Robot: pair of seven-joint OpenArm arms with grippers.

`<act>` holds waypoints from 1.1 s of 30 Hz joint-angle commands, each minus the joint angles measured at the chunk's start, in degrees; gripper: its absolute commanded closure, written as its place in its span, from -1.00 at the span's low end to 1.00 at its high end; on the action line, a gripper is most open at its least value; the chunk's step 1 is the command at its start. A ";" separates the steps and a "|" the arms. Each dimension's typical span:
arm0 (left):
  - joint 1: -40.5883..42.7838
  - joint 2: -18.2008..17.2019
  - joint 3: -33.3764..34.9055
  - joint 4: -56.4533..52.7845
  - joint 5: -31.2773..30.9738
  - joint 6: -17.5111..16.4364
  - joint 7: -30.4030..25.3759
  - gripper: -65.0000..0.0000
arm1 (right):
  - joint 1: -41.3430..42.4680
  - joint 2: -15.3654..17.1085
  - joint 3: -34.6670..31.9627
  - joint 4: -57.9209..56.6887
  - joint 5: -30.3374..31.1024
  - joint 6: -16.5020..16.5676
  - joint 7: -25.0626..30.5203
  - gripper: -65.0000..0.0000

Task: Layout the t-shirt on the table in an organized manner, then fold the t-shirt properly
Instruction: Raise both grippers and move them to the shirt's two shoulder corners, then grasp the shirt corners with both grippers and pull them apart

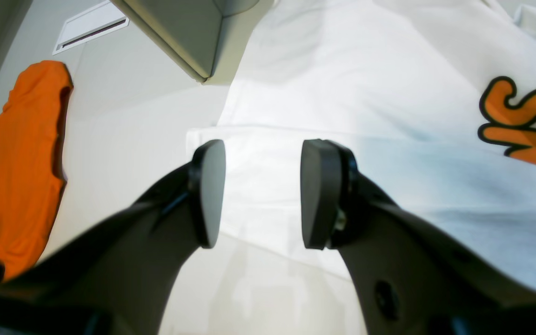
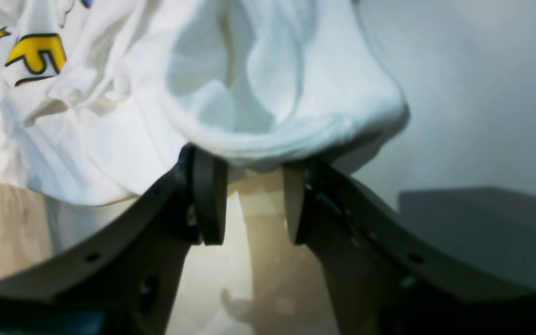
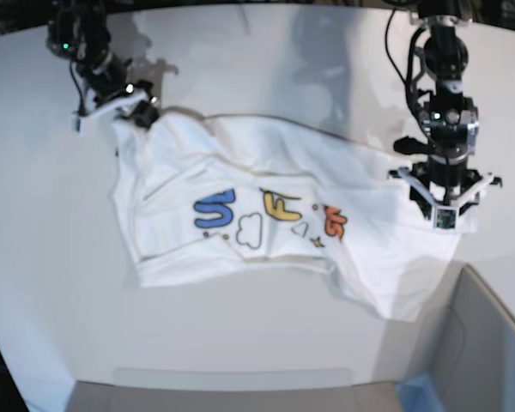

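- A large plain white smooth table (image 3: pixel 266 343) with a curved far edge is filling the base view, and a grey box with a blue corner (image 3: pixel 481 352) is sitting at its near right.
- A white cloth t-shirt with blue, yellow and orange cartoon letters and a cloud outline (image 3: pixel 266 219) is lying print-up across the middle of the table, spread but rumpled, with folds along its lower edge.
- The left gripper (image 1: pixel 262 193) is hovering over the shirt's edge on the base view's right; its black oval pads (image 1: pixel 317 193) are standing well apart with nothing between them, and white shirt cloth is showing under them.
- The right gripper (image 2: pixel 254 204) is sitting at the shirt's far corner on the base view's left; its jaws are parted, and a rolled white hem is bunching right at the fingertips (image 2: pixel 210 195); whether they are actually pinching cloth I cannot tell.
- An orange cloth (image 1: pixel 14 167) is lying on the table in the left wrist view.
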 commanded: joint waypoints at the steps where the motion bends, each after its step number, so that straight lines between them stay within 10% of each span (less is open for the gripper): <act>1: -0.52 -0.66 -0.47 0.89 0.48 0.34 -1.05 0.17 | 0.85 0.41 -0.63 0.12 -1.72 -0.45 0.05 0.35; 14: -3.07 3.12 -12.43 -5.97 -1.02 0.34 -1.49 0.04 | 1.64 0.32 -4.41 -0.49 -6.90 -0.45 0.40 0.35; 21: -9.22 0.49 -27.64 -14.41 -21.50 0.25 2.82 -0.02 | 1.46 0.32 -4.50 -0.49 -6.90 -0.45 0.49 0.35; 33: -10.36 -8.30 -27.55 -29.62 -41.02 0.17 5.37 -0.02 | 1.64 0.23 -4.59 -0.49 -6.90 -0.45 0.40 0.35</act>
